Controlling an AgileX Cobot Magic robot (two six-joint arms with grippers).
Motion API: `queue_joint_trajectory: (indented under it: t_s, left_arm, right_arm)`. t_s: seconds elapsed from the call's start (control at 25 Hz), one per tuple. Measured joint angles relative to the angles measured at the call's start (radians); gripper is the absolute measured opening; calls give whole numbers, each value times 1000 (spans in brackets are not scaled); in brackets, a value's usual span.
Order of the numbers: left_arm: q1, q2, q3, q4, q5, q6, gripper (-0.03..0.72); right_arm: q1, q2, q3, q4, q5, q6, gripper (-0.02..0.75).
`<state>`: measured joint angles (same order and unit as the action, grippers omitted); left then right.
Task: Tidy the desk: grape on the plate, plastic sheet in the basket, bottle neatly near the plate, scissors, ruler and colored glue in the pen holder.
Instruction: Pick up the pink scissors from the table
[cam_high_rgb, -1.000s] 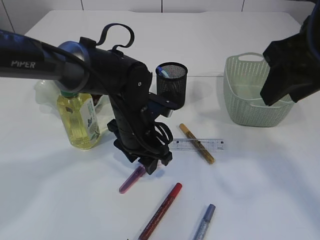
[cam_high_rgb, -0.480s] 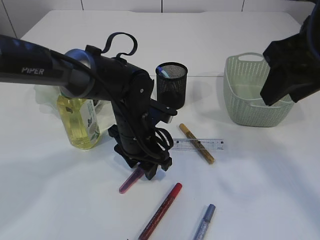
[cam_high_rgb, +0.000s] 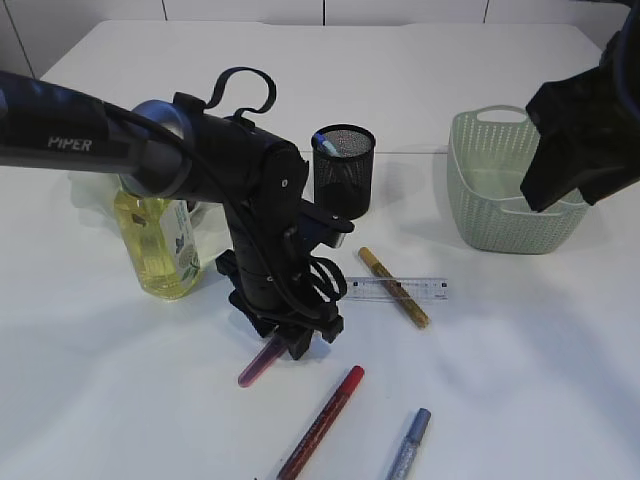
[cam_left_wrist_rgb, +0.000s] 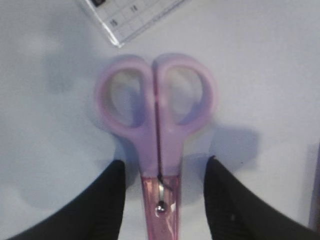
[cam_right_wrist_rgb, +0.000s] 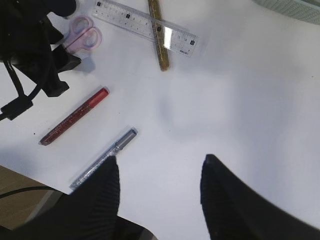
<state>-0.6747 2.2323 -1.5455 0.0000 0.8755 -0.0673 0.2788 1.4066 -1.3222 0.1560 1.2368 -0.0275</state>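
"PIPER" is printed on the left arm (cam_high_rgb: 60, 143). The left gripper (cam_left_wrist_rgb: 162, 200) is spread, straddling the pink scissors (cam_left_wrist_rgb: 157, 120) lying on the surface (cam_high_rgb: 520, 340). The ruler (cam_right_wrist_rgb: 145, 26) lies over a gold glue stick (cam_right_wrist_rgb: 159, 37). The right gripper (cam_right_wrist_rgb: 159, 192) is spread and holds nothing.

White table (cam_high_rgb: 520, 340) with scissors (cam_left_wrist_rgb: 156, 115), ruler (cam_high_rgb: 400, 290), glue pens, bottle (cam_high_rgb: 158, 238), basket (cam_high_rgb: 505, 195).

Left arm (cam_high_rgb: 240, 190): matte black housings, silver joint collar, white PIPER lettering, black cable loop at 12 o'clock. Right arm (cam_high_rgb: 585, 140): black angular shell; ribbed black fingers (cam_right_wrist_rgb: 227, 200).
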Motion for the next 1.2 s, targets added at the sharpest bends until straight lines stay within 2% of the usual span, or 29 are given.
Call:
queue_joint_trajectory:
  t_s: [0.28, 0.36, 1.2]
  left_arm:
    - [4, 0, 0, 0, 0, 0, 190]
    - [4, 0, 0, 0, 0, 0, 166]
    - [4, -4, -2, 0, 7, 0, 143]
  right_arm:
    - [0, 0, 0, 0, 0, 0, 418]
    - [0, 0, 0, 0, 0, 0, 418]
    - [0, 0, 0, 0, -8, 0, 418]
